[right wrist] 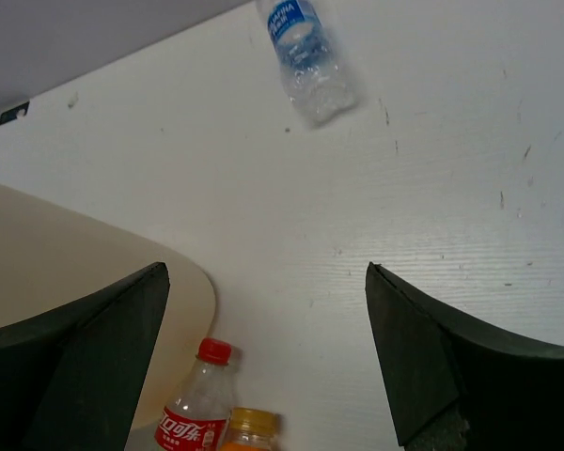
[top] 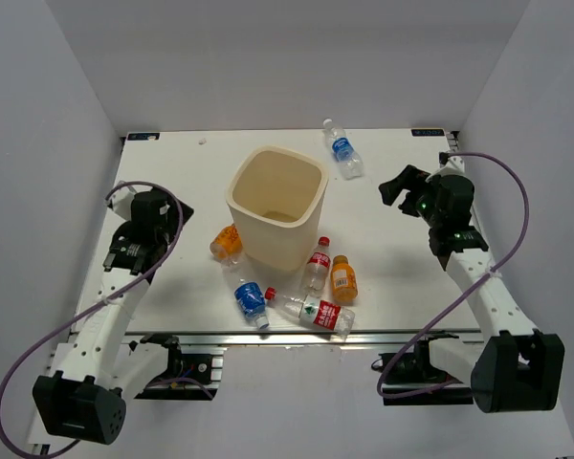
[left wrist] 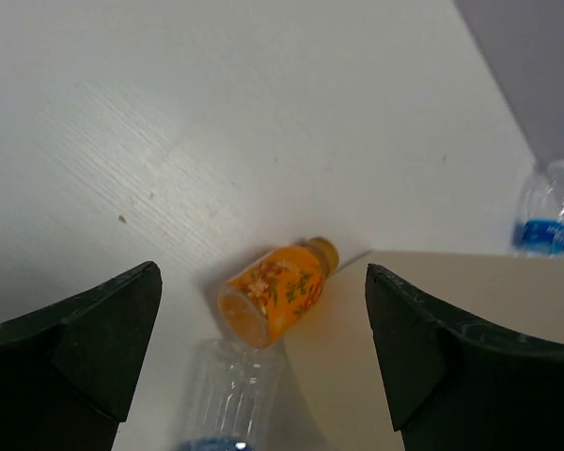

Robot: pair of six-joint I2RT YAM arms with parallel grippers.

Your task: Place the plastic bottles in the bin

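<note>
Bottles crowd around the cream bin (top: 277, 239) at the middle of the table (top: 402, 277), mostly on its near side. One blue-labelled bottle (top: 343, 149) lies apart near the far edge. The left fingers (left wrist: 85, 348) and right fingers (right wrist: 85, 348) stand wide apart, holding nothing. The likely trouble is the orange bottle (left wrist: 274, 293) under the left fingers. It lies tight beside the bin wall with a clear bottle (left wrist: 227, 395) just beside it, so a closing grip may roll it away or shove the bin.

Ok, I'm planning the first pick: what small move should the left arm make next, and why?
Probably lower the open left gripper onto the orange bottle: it lies centred between its fingers, beside the bin, and nothing is held.
</note>
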